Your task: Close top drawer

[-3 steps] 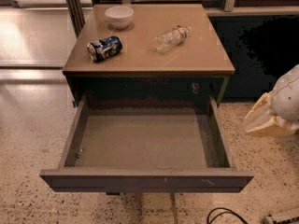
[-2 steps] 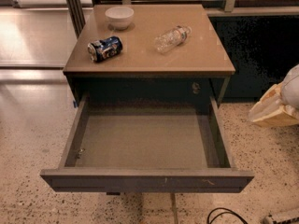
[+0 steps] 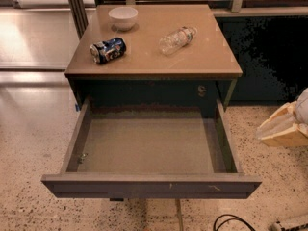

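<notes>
The top drawer (image 3: 149, 146) of the small cabinet is pulled far out toward me. Its grey inside holds nothing. Its flat dark front (image 3: 144, 187) faces the bottom of the view, with small pale scratches right of centre. My gripper (image 3: 263, 132) shows at the right edge, pale tan. It hangs over the floor just right of the drawer's right wall, apart from the drawer, and holds nothing.
On the brown cabinet top (image 3: 211, 57) stand a white bowl (image 3: 123, 17), a crushed blue can (image 3: 108, 50) and a clear plastic bottle (image 3: 177, 39) lying on its side. A black cable (image 3: 231, 221) lies on the speckled floor in front.
My gripper has shifted slightly to the right, away from the drawer. The drawer has not moved.
</notes>
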